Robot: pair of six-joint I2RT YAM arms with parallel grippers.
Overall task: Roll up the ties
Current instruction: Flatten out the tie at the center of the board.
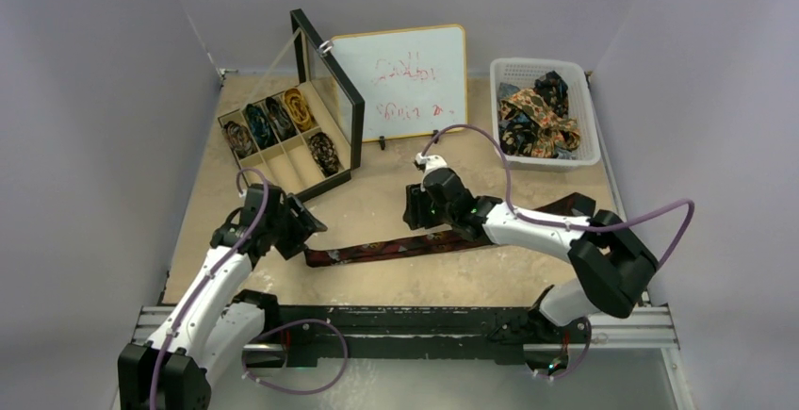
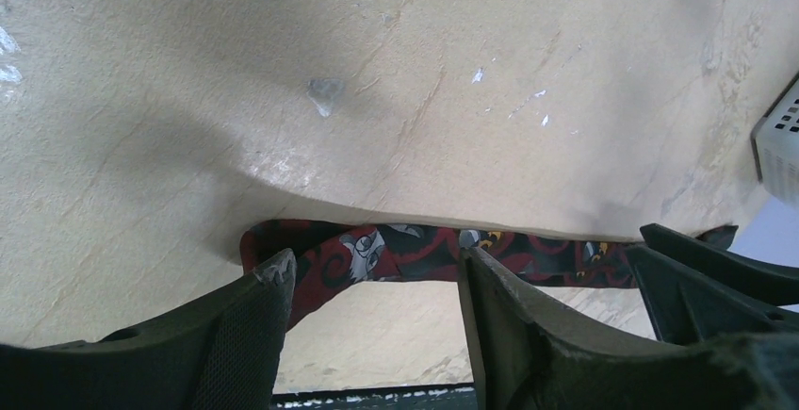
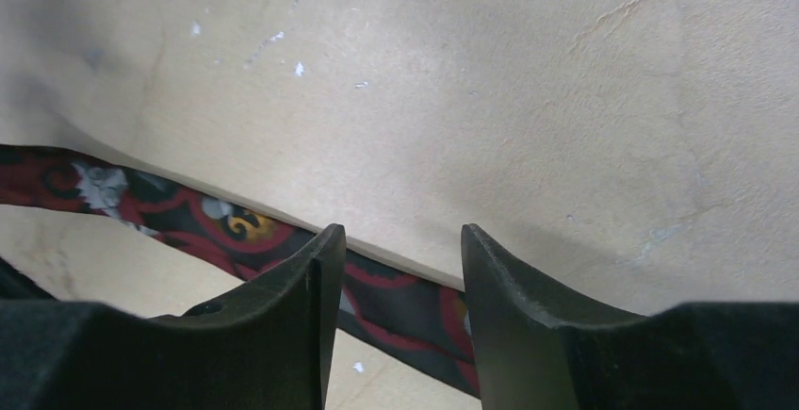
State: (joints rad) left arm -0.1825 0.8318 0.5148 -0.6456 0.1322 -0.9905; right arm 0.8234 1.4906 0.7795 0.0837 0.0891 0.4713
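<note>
A dark maroon patterned tie (image 1: 415, 245) lies flat across the table from left of centre to the right arm. My left gripper (image 1: 309, 231) is open over its left end. In the left wrist view the tie's end (image 2: 405, 252) lies just beyond the spread fingers, and the gripper (image 2: 375, 261) holds nothing. My right gripper (image 1: 416, 212) is open just above the tie's middle. In the right wrist view the tie (image 3: 188, 221) runs under both fingertips of the gripper (image 3: 400, 233), untouched as far as I can tell.
A black compartment box (image 1: 269, 160) with its lid raised holds several rolled ties (image 1: 283, 118) at the back left. A whiteboard (image 1: 400, 80) stands behind. A white basket (image 1: 589, 118) with loose ties (image 1: 537, 118) sits at the back right.
</note>
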